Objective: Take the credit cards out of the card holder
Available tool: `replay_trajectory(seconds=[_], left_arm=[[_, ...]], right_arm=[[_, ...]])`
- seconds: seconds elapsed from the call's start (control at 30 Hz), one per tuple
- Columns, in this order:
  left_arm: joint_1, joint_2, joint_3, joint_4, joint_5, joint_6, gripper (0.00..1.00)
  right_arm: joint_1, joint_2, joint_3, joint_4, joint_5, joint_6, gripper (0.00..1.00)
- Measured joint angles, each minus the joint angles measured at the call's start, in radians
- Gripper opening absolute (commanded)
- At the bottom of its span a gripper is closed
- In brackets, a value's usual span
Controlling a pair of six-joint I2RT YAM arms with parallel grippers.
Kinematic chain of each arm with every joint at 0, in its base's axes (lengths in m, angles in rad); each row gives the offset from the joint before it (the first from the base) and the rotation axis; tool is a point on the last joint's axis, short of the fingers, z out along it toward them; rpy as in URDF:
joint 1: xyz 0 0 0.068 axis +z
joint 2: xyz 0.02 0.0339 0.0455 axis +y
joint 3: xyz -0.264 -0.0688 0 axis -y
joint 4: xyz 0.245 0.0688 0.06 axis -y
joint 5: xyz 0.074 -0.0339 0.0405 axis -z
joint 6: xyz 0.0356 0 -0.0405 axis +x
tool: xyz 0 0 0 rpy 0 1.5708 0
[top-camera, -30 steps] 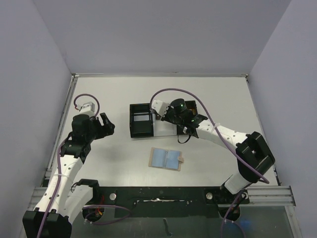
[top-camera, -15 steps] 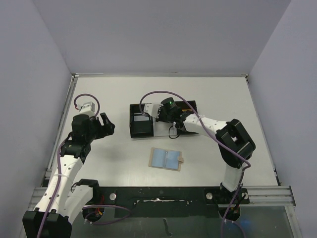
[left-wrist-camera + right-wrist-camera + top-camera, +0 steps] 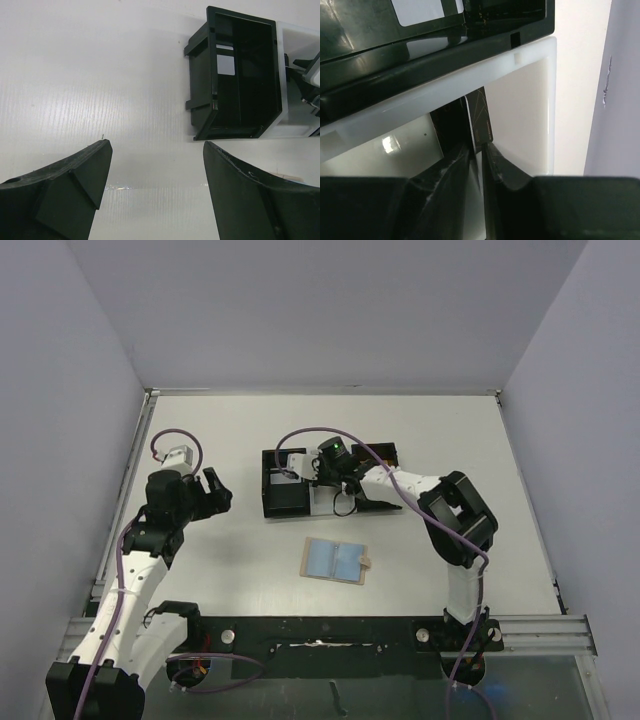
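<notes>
Right claw pinches dark card edge-on over tray; thin grip, may slip or snag. Left claw open.

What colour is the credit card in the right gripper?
Black with faint gold lines; right wrist view shows the credit card in the right gripper best.

The wallet shows two soft blue panels with a tan edge. The card is black with thin gold lines. The tray is shiny black, and its middle part is white. The table is white. The left arm and right arm are white and black. The cable is purple.
</notes>
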Motion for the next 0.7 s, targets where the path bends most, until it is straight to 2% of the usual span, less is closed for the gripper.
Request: replay_trajectory(seconds=[0.4, 0.7], left_arm=[[0.000, 0.023, 0.000, 0.000, 0.001, 0.002, 0.75], [0.000, 0.041, 0.000, -0.001, 0.005, 0.003, 0.74]], right_arm=[[-0.004, 0.026, 0.015, -0.037, 0.000, -0.011, 0.36], [-0.012, 0.042, 0.024, -0.047, 0.019, -0.013, 0.40]])
